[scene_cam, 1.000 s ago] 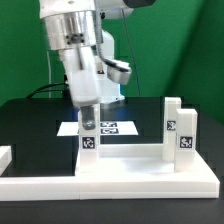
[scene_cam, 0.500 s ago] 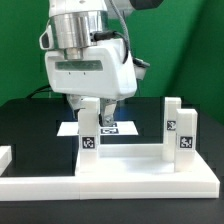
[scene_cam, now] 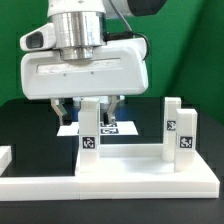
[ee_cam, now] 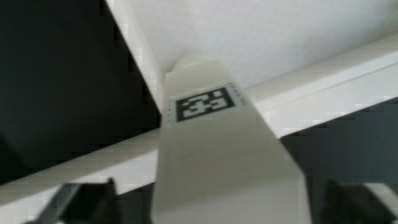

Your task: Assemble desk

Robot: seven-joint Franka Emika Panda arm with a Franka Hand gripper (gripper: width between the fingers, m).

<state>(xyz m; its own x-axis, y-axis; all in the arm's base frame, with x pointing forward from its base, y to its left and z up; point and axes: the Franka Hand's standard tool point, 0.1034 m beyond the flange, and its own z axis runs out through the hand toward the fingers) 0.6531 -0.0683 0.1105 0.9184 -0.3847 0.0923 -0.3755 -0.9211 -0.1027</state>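
The white desk top (scene_cam: 130, 166) lies flat at the front of the black table. Three short square legs stand upright on it: a near leg (scene_cam: 90, 128) at the exterior view's left and a near and a far leg (scene_cam: 180, 126) at its right, each with a tag. My gripper (scene_cam: 90, 114) hangs straight over the left leg, open, with one dark finger (scene_cam: 66, 116) on each side of it and a gap to it. In the wrist view the tagged leg (ee_cam: 221, 140) runs between the fingers (ee_cam: 80, 202), and the gripper (ee_cam: 214, 208) is not closed on it.
The marker board (scene_cam: 112, 128) lies on the table behind the left leg. A long white border bar (scene_cam: 110, 186) runs along the front edge, and a short white piece (scene_cam: 5, 155) shows at the exterior view's far left.
The hand has turned about its vertical axis from side-on to broadside. Its fingers now stand spread on both sides of the left leg. The leg has not moved.
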